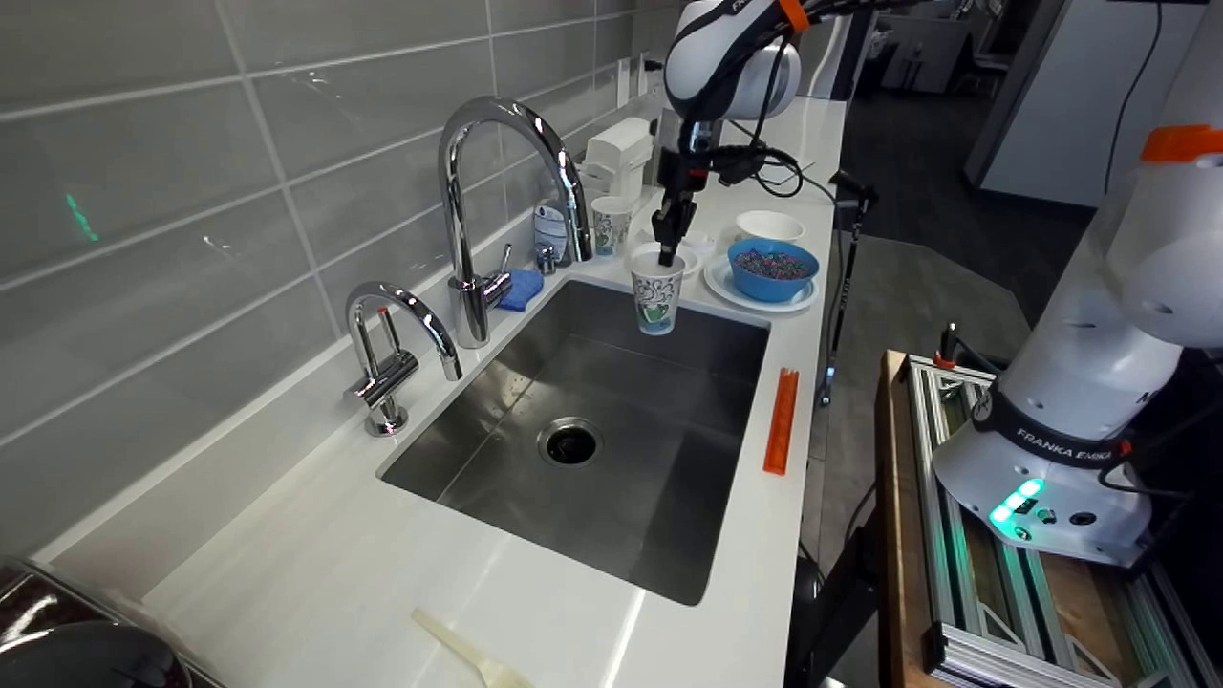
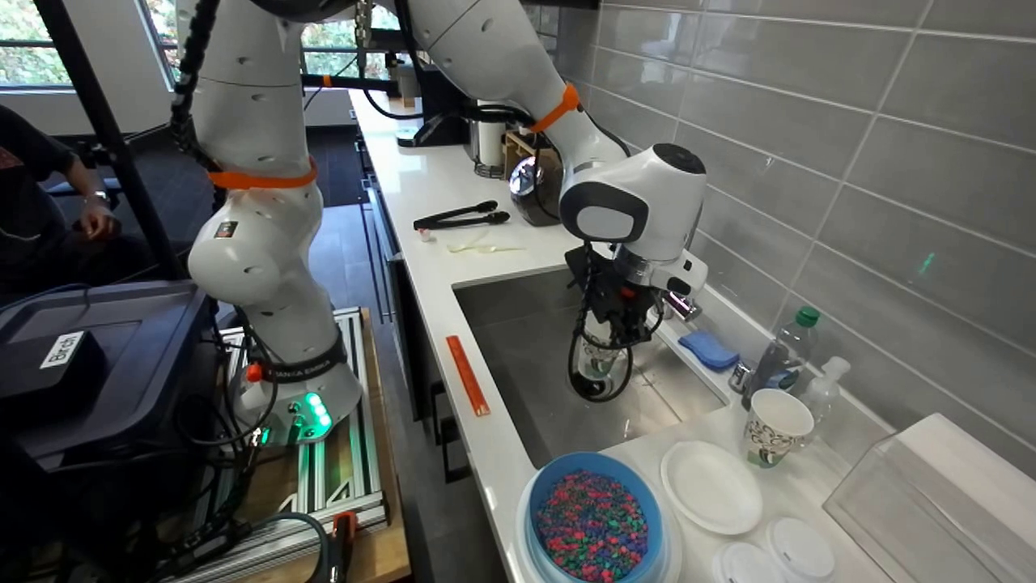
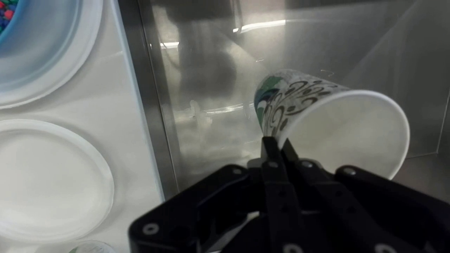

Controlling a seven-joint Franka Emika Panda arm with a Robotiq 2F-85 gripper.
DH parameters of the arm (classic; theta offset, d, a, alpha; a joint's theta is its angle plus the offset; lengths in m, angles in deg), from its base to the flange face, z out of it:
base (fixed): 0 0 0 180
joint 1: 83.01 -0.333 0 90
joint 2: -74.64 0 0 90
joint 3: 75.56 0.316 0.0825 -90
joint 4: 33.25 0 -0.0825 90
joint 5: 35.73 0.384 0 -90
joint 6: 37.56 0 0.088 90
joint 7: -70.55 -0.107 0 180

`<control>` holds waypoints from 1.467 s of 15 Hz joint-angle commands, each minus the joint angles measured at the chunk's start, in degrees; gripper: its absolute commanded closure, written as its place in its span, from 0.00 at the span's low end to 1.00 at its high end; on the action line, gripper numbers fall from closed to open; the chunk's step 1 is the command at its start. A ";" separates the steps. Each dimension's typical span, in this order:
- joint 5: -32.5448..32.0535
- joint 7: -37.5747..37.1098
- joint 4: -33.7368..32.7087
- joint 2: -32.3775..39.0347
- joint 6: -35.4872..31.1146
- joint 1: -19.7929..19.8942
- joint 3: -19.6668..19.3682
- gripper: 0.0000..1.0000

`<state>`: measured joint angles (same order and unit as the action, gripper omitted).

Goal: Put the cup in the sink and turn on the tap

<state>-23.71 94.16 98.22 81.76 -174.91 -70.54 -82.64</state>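
Note:
The cup (image 1: pixel 656 298) is a white paper cup with a dark swirl print. My gripper (image 1: pixel 667 256) is shut on its rim, one finger inside and one outside, as the wrist view (image 3: pixel 276 143) shows. The cup (image 3: pixel 302 95) hangs over one end of the sink (image 1: pixel 621 401), roughly upright in an exterior view. In an exterior view the cup (image 2: pixel 599 359) is partly hidden by the gripper and cables. The tap (image 1: pixel 455 205) is a tall chrome gooseneck with a side lever, at the wall edge of the basin. I see no water running.
A low chrome tap (image 1: pixel 387 368) stands beside the tall one. A blue bowl (image 2: pixel 595 518) of coloured pieces, a white plate (image 2: pixel 712 488), another paper cup (image 2: pixel 775 427) and bottles stand past the sink's end. A blue sponge (image 1: pixel 521 290) and an orange strip (image 1: pixel 782 420) flank the basin.

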 commanded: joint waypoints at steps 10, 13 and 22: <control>0.38 3.40 4.32 3.56 -5.84 -2.92 3.64 0.99; 1.42 3.73 6.22 5.59 -10.42 -3.71 5.92 0.99; 0.42 2.09 5.73 8.20 -11.44 -3.06 8.44 0.99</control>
<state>-22.98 96.53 104.00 90.00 -186.47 -74.05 -74.63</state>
